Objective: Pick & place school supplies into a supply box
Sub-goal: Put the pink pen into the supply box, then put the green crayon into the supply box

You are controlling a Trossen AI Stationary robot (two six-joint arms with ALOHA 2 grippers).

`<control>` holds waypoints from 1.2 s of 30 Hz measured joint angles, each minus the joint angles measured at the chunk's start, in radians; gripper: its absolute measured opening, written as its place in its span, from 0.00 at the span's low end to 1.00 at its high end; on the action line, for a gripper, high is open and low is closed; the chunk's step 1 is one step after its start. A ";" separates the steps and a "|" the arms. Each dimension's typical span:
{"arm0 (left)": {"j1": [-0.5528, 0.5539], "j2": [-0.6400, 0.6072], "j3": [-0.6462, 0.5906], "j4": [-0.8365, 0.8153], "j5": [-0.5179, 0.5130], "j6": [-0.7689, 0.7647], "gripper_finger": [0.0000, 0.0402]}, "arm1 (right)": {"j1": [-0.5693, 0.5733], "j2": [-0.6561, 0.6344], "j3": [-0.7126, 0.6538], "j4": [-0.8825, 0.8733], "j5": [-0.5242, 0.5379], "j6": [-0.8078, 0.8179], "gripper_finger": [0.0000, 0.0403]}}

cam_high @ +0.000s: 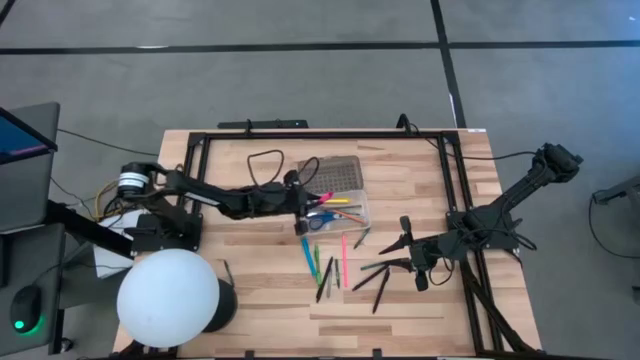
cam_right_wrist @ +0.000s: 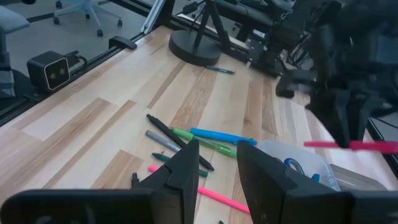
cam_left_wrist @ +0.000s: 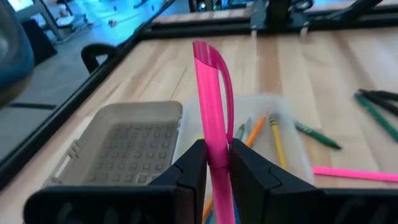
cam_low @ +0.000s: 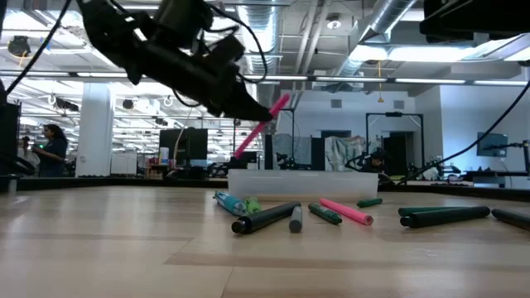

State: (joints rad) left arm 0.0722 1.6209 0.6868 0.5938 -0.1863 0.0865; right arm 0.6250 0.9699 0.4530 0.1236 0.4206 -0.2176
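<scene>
My left gripper [cam_high: 304, 206] hovers over the supply box, shut on a pink pen [cam_left_wrist: 211, 106]. The box's clear tray [cam_high: 350, 213] rests on the table with a few pens and pencils inside, and its grid-textured lid [cam_left_wrist: 124, 140] lies open on the far side. More school supplies [cam_high: 330, 265] lie loose on the wood near the tray: pink, green, blue and black pens. My right gripper [cam_right_wrist: 214, 168] hangs open above the table to the right of these pens, with nothing between its fingers. My left gripper pinches the pink pen's shaft [cam_left_wrist: 216, 155] between its two fingers. The fingers reach in from the table's left, slanting a little downward. The pen juts out past the fingertips, tilted with its clipped end [cam_low: 281, 103] up, lifted clear above the tray.
A large white sphere [cam_high: 168, 298] stands at the near left corner. A black metal frame [cam_high: 320, 134] runs round the table top. A black cable loop [cam_high: 265, 165] lies left of the lid. Bare wood lies between the box and the far rail.
</scene>
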 joint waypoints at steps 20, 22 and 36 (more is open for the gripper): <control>0.007 0.084 0.139 -0.181 0.043 0.001 0.25 | 0.000 0.000 0.000 -0.004 0.000 0.000 0.25; 0.007 0.084 0.139 -0.181 0.043 0.004 0.28 | 0.000 0.000 0.000 -0.004 0.000 0.000 0.25; -0.046 0.047 0.139 -0.312 -0.007 0.096 0.31 | 0.000 0.000 0.000 -0.120 -0.001 0.182 0.25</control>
State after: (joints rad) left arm 0.0267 1.6679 0.8261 0.2820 -0.1937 0.1826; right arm 0.6250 0.9702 0.4530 0.0031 0.4199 -0.0360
